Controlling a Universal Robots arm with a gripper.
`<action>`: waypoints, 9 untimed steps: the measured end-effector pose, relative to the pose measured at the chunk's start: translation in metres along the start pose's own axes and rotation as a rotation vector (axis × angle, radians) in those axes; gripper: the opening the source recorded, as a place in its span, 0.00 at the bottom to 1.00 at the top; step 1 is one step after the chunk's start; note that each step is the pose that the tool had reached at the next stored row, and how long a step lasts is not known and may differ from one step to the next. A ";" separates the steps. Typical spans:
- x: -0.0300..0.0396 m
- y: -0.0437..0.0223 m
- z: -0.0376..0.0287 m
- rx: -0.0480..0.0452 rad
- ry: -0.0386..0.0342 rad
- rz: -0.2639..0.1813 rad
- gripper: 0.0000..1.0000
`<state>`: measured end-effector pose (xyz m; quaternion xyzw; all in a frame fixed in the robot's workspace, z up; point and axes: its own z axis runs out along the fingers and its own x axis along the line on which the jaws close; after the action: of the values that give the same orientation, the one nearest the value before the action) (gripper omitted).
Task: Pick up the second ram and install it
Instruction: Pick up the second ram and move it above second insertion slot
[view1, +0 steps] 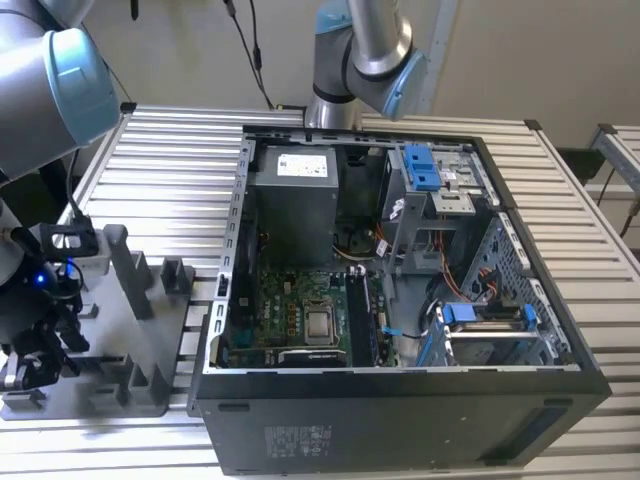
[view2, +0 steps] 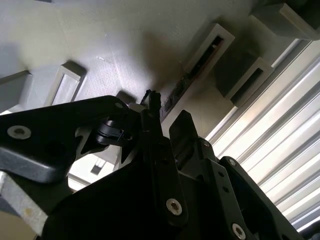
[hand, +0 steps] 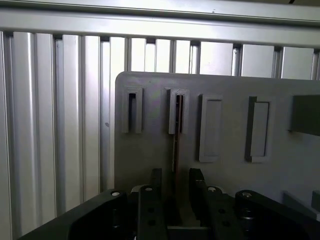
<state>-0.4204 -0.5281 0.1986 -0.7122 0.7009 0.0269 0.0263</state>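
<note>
Gripper (hand: 176, 174) has its jaws apart, one finger (hand: 156, 192) on each side of the second ram (hand: 176, 142). There's a gap on both sides, so I'd say it's not pinching it yet. The stick stands on edge in the second slot in from the grey holder's (hand: 225, 82) edge. That keeps it upright with both flat faces free to grab. The holder sits on the slatted table (view1: 160, 150), just beside the open PC case (view1: 400, 440).

A pale wall (view1: 520, 60) rises behind the ribbed aluminium table (view1: 180, 150).
</note>
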 end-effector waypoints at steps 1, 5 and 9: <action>0.0000 0.0000 0.0000 0.0000 0.0000 0.000 0.36; 0.0000 0.0000 0.0000 -0.0001 0.0001 0.000 0.27; 0.0000 0.0000 0.0000 -0.0001 0.0001 0.000 0.18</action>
<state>-0.4204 -0.5281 0.1986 -0.7122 0.7009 0.0269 0.0263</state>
